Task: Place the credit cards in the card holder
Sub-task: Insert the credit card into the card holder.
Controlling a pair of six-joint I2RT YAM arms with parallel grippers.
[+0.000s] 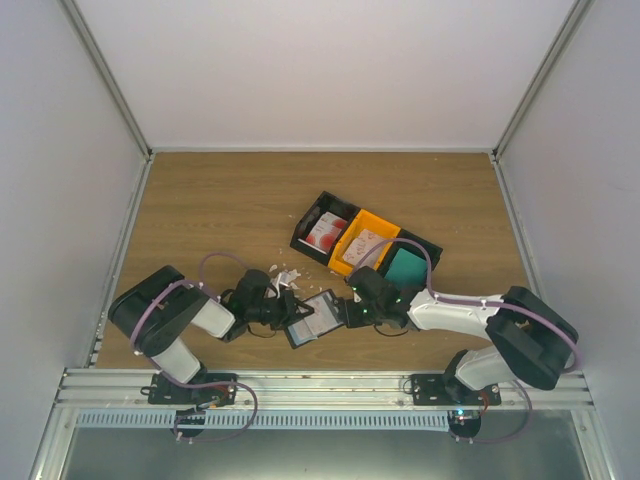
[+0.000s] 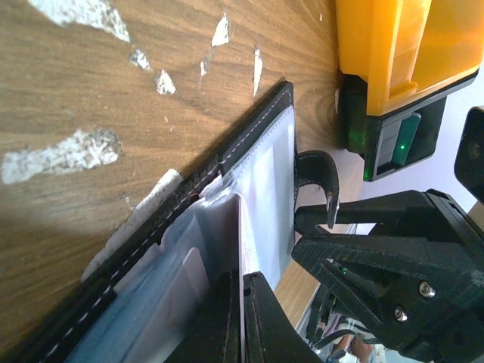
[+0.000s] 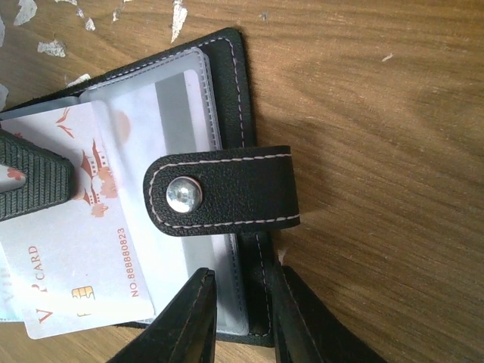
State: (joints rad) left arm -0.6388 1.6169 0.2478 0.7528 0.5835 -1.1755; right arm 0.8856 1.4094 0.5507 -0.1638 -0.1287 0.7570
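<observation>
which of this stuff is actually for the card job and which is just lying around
For the job: card holder, vip card, red-and-white cards, teal card, orange bin, black bins.
Lying about: white scraps.

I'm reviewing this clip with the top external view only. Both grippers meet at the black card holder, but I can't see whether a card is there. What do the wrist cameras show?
Observer: A red-and-white credit card printed VIP CARD lies across the clear sleeves of the open card holder.
Operator: Which arm has it?
Observer: The left gripper is shut on its thin edge, and one ribbed finger rests on the card's face.
Operator: And the right arm?
Observer: The right gripper straddles the holder's edge beside the snap strap. I cannot tell whether it pinches.
</observation>
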